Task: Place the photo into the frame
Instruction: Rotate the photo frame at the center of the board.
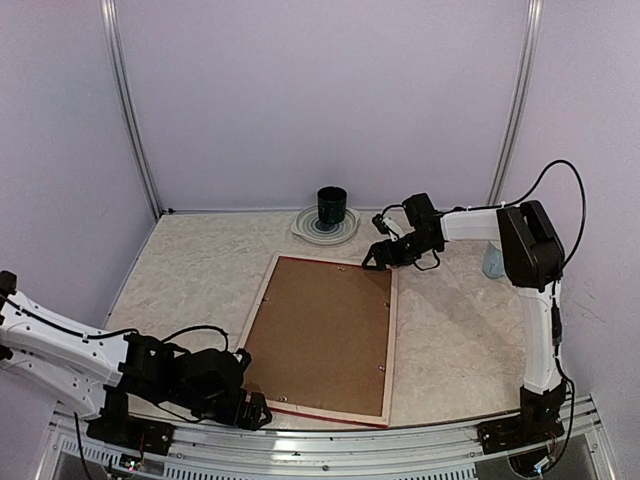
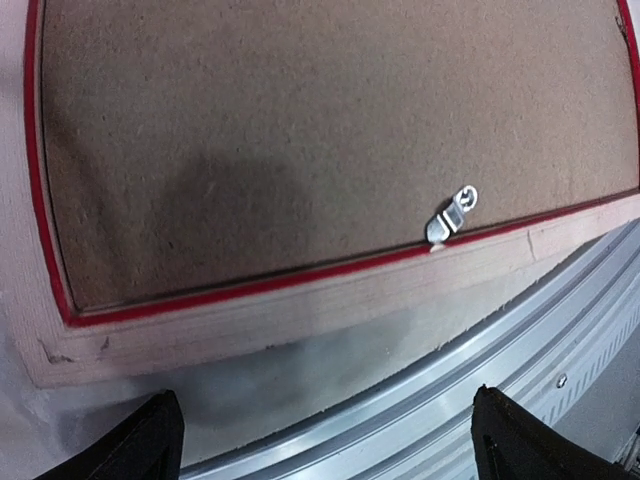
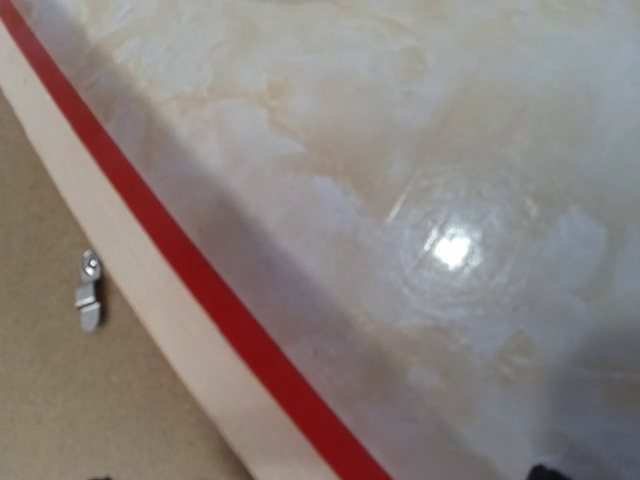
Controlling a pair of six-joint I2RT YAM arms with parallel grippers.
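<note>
1. I see the frame point(image 1: 391, 340) lying face down in the middle of the tabletop point(image 1: 200, 270), with its pale wood back up and a brown backing board point(image 1: 320, 335) set inside it.
2. My left fingers point(image 2: 150, 445) stand spread wide just beside the frame's near left corner — nothing between them.
3. My right fingers point(image 1: 378, 260) are open and empty too, at the far right corner, near a metal tab point(image 3: 89, 292).
</note>
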